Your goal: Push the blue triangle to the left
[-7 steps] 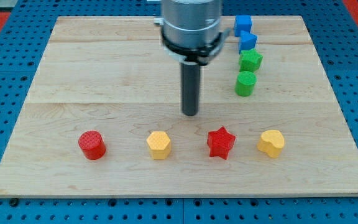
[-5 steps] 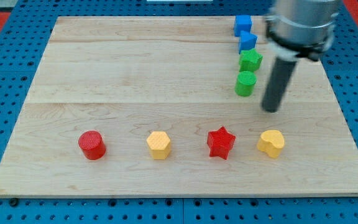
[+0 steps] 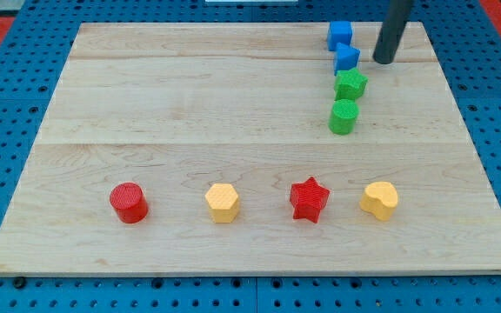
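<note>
Near the view's top right, my tip [image 3: 384, 61] is now found just to the right of the blue triangle [image 3: 347, 57], not touching it. A moment ago it was lower, beside the green blocks; before that, in the middle of the board [image 3: 146, 96]. No hand is carried, only a rod. A push to the left looks ready to start.
</note>
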Motion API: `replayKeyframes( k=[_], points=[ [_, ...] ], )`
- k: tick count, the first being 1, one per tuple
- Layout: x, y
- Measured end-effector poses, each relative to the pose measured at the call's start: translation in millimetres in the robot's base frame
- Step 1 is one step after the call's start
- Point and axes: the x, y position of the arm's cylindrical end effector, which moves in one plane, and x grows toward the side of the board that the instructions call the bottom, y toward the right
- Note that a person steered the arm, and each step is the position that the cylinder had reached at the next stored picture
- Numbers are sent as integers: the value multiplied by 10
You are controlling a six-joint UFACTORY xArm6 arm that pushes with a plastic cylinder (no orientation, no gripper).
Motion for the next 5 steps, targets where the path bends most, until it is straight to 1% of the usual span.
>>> replayKeyframes(
  k=[2, 5],
  points=[
    [0, -21],
    [2, -328]
  ],
)
